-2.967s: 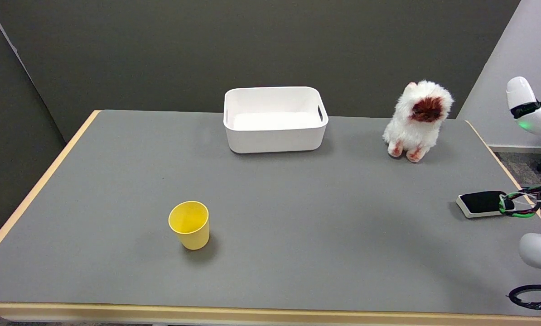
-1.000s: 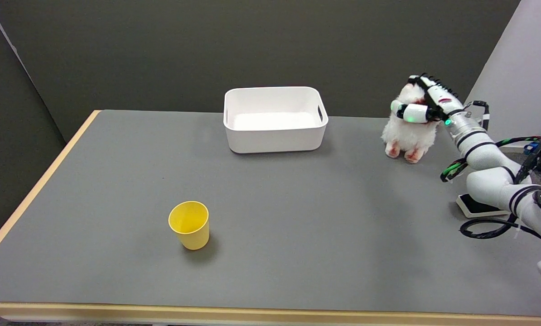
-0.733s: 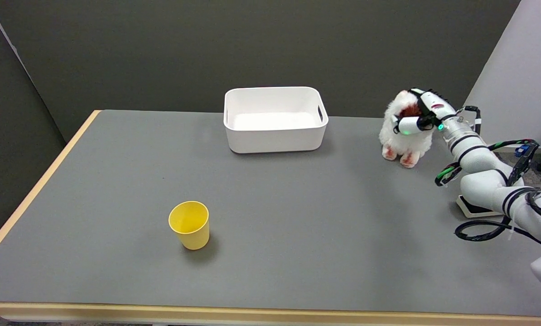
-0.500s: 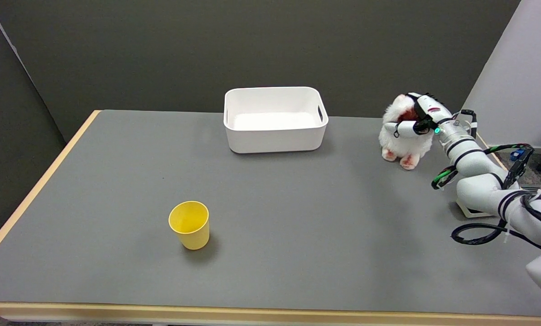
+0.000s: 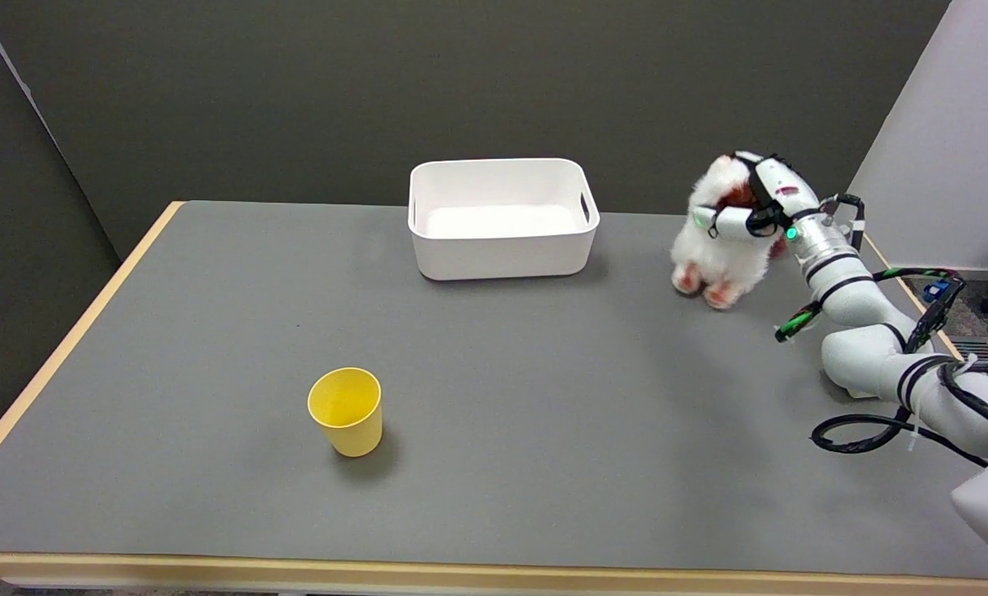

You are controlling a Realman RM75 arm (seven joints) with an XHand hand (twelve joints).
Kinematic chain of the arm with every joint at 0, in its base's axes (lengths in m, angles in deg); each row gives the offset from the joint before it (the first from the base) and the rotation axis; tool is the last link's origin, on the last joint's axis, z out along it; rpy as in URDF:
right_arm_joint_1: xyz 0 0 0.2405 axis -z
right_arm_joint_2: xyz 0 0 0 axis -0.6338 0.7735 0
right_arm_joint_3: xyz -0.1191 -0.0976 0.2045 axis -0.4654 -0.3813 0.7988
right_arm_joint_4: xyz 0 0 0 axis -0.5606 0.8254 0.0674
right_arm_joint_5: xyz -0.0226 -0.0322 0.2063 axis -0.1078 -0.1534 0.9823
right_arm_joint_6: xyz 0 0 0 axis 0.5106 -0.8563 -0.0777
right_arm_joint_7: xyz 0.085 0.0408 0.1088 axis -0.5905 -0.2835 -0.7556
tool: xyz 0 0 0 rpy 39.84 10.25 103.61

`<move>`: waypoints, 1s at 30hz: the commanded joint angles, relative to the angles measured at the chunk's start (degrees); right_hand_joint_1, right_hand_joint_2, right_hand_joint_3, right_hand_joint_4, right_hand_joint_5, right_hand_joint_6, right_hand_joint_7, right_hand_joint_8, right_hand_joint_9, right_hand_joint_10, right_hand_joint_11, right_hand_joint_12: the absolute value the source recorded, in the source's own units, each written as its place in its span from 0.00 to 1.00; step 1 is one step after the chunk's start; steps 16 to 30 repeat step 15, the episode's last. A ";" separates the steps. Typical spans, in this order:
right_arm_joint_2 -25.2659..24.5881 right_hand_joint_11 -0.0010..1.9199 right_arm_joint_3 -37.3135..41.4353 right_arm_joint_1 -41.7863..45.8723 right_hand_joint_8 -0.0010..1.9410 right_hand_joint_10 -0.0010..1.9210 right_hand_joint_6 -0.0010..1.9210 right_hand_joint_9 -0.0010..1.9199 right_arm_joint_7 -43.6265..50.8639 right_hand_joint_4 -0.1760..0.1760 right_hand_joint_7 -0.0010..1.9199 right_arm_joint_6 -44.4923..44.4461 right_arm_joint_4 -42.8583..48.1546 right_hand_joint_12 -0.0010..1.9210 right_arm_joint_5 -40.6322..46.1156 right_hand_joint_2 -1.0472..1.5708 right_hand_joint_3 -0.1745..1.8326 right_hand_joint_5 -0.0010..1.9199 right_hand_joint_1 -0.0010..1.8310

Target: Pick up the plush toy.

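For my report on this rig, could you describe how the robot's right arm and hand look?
The right arm is glossy white, made of rounded segments with thin black rings. Black and green cables loop beside it. The right hand is black and white, with small green lights.

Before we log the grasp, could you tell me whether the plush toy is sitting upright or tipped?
Roughly upright: the plush toy has its head up, its feet angled off to the lower left, with the right hand gripping its head.
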 commanded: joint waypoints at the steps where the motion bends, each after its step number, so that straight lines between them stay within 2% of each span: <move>1: 3.37 0.42 5.64 4.50 1.00 1.00 0.78 0.38 0.41 0.09 0.28 -13.39 20.06 1.00 2.10 0.87 0.24 0.29 0.60; 8: 5.74 0.43 8.41 8.31 1.00 1.00 0.78 0.38 0.41 0.08 0.29 -18.83 35.38 1.00 0.70 0.87 0.26 0.29 0.61; 14: 5.97 0.42 7.57 9.16 1.00 1.00 0.78 0.38 0.41 0.08 0.29 -17.18 45.62 1.00 -4.89 0.87 0.26 0.29 0.61; 30: 5.97 0.42 7.14 9.01 1.00 1.00 0.79 0.38 0.41 0.09 0.29 -16.68 46.27 1.00 -5.32 0.87 0.26 0.28 0.61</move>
